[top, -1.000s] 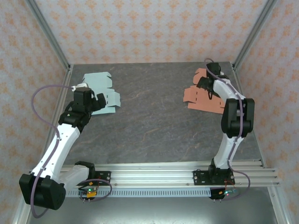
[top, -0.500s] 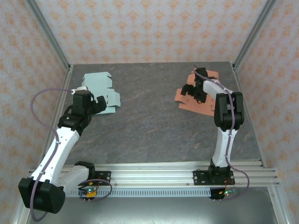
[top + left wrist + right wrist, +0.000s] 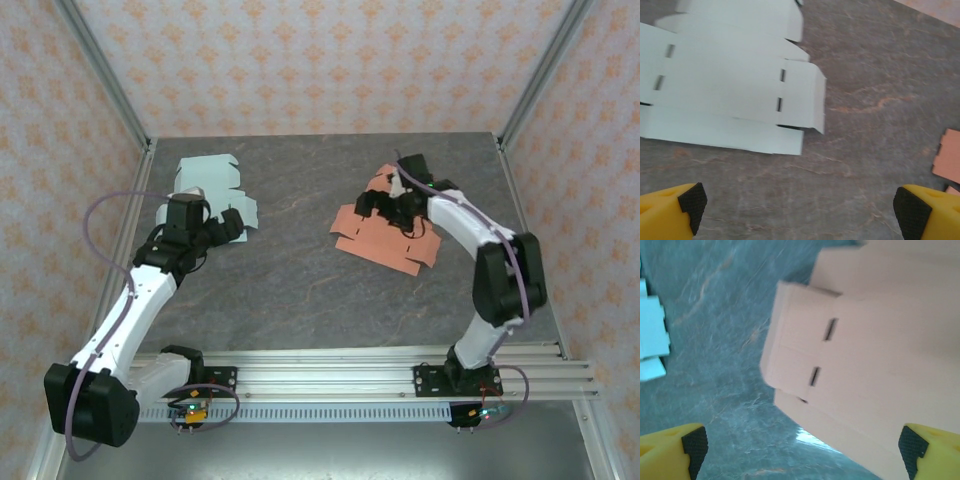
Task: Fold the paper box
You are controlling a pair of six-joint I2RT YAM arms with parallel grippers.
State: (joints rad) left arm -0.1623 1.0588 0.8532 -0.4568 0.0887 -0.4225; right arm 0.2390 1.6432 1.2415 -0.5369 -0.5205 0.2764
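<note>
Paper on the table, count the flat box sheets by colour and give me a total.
Pale blue sheet: 1
Orange sheet: 1
Total: 2

No legible text, label, brand, number or sign anywhere.
</note>
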